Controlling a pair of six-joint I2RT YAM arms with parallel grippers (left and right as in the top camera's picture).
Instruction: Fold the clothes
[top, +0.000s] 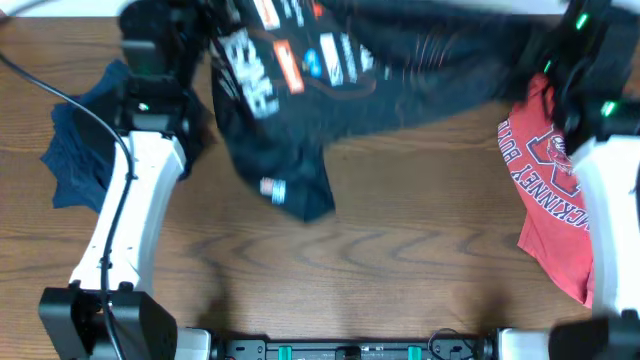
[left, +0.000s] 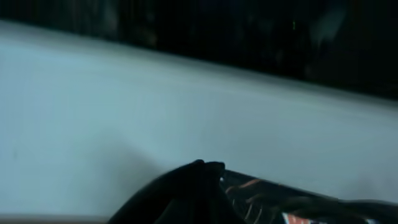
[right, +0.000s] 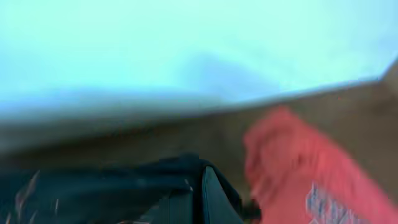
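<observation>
A: Black jersey hangs stretched across the far side of the table, with one tail drooping to the wood. All views are blurred.

B: Claws?

A: Left gripper is clenched, with printed fabric pinched at its tip. Right gripper is clenched too, dark cloth bunched against it; it reads as the same jersey.

B: Risks?

A: Thin pinches. Slick fabric could slip out under a swing, I judge. Red shirt lies just beside the right arm and blue garment by the left. A low pass could snag either and drag it into the fold.
</observation>
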